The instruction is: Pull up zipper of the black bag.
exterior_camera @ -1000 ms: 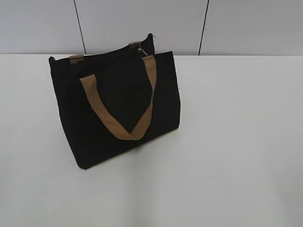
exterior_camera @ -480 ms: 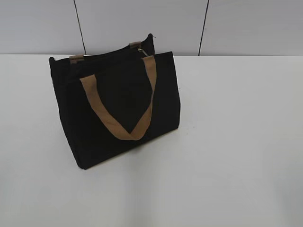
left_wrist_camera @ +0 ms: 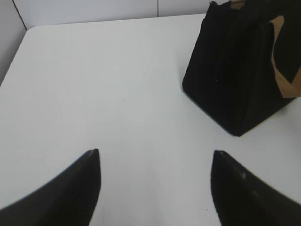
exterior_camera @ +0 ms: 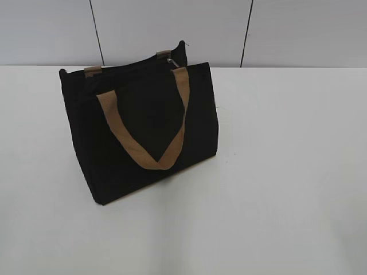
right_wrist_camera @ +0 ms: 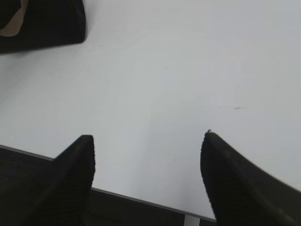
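Note:
The black bag stands on the white table, left of centre in the exterior view, a tan handle hanging down its front. The small silver zipper shows at the top right end of the bag. Neither gripper appears in the exterior view. In the left wrist view the bag is at the upper right, and my left gripper is open and empty over bare table, well short of it. In the right wrist view only a corner of the bag shows at the upper left; my right gripper is open and empty above the table's front edge.
The white table runs to a grey panelled wall behind the bag. The table's front edge shows in the right wrist view, with dark space below it.

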